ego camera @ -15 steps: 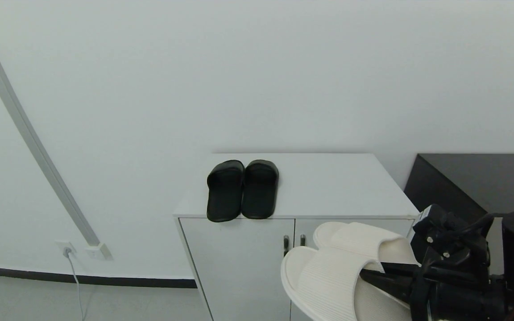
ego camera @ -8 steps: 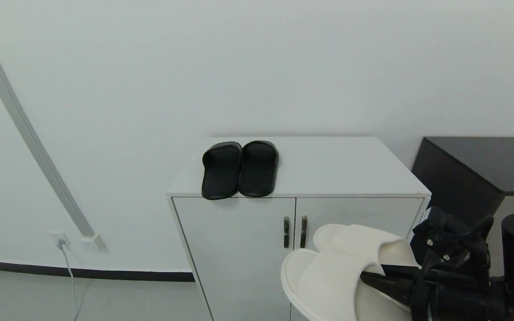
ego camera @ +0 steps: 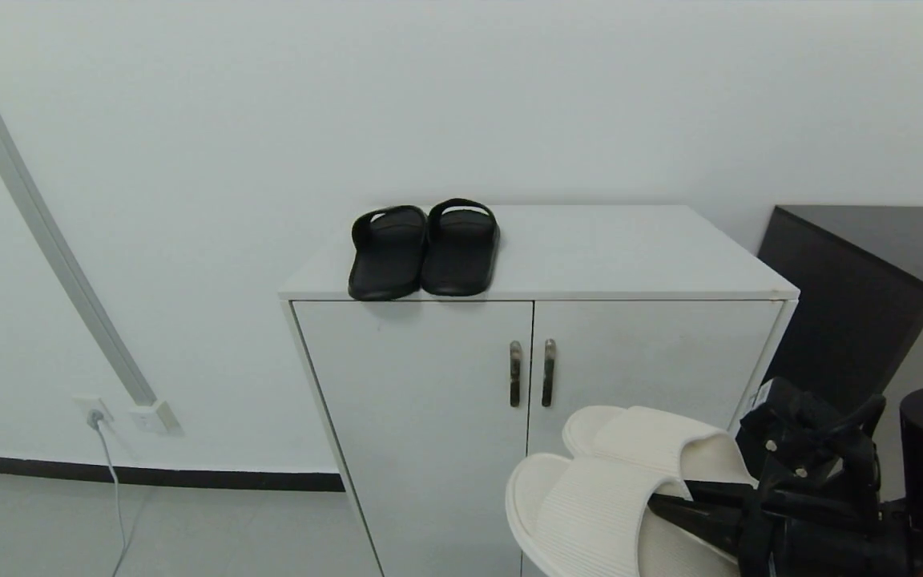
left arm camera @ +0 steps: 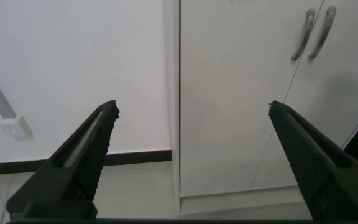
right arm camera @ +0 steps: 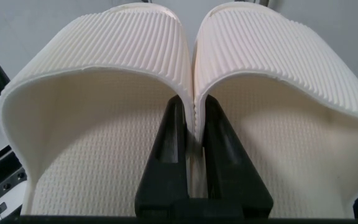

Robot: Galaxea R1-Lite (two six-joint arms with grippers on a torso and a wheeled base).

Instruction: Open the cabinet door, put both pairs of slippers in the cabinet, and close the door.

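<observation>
Pinching 2 white slippers [ego camera: 630, 481] in right gripper [right arm camera: 193, 109]; holding left gripper [left arm camera: 192, 106] spread wide, empty. Noting 2 black slippers [ego camera: 425, 250] atop cabinet [ego camera: 638, 256], 2 doors [ego camera: 413, 417] shut, 2 handles [ego camera: 515, 373].

White cabinet [ego camera: 630, 248], frame centre, both doors [ego camera: 413, 417] shut; black slippers [ego camera: 425, 250] side by side on its top; white ribbed slippers [ego camera: 614, 489] lower right.

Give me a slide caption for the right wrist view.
Right gripper clamps the white slippers together by their inner walls.
</observation>
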